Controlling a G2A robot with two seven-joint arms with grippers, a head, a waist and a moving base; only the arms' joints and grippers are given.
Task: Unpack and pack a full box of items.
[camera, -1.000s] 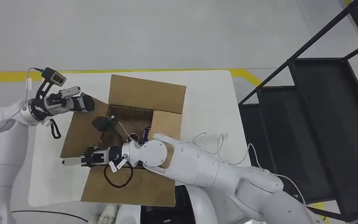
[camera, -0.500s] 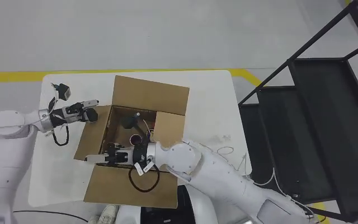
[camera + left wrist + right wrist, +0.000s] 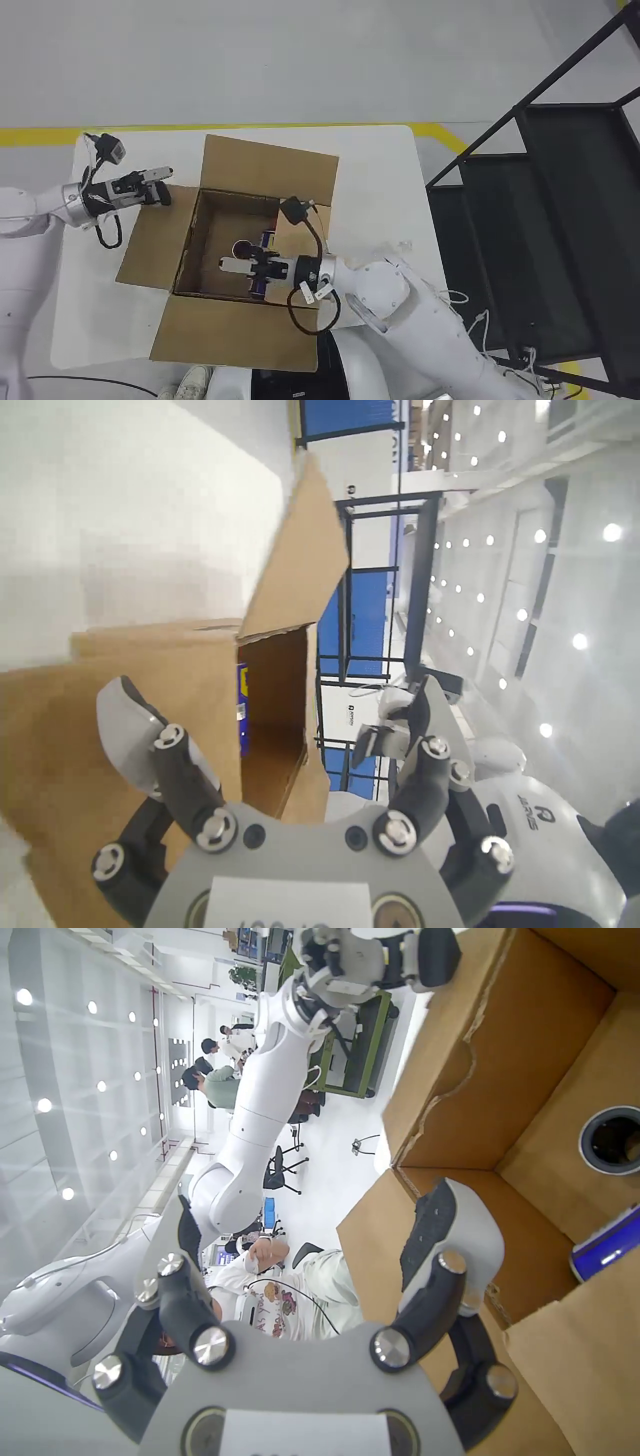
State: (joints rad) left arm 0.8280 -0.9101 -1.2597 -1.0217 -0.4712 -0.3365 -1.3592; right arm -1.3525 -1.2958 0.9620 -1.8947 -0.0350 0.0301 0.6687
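An open cardboard box (image 3: 265,165) stands mid-table with three flaps spread out and the right one folded in. Inside lie a dark cup with a grey rim (image 3: 610,1140) (image 3: 243,247) and a blue packet (image 3: 605,1253) (image 3: 263,240). My right gripper (image 3: 232,265) (image 3: 312,1223) hangs open over the box's inside, near its front wall, holding nothing. Both fingers are clear of the cardboard walls. My left gripper (image 3: 155,190) (image 3: 277,710) is open at the outer edge of the left flap, with the box (image 3: 150,680) just ahead of it. The blue packet (image 3: 243,700) shows through the box's opening.
The white table (image 3: 370,180) has bare room right of the box and along the back. Black metal stairs (image 3: 540,200) stand beyond the table's right side. Loose cables (image 3: 385,250) trail by the right arm.
My right gripper swept rightward from outside the box's front-left corner to over its inside. The left flap rose, then lay flat again. The left gripper came down and turned.
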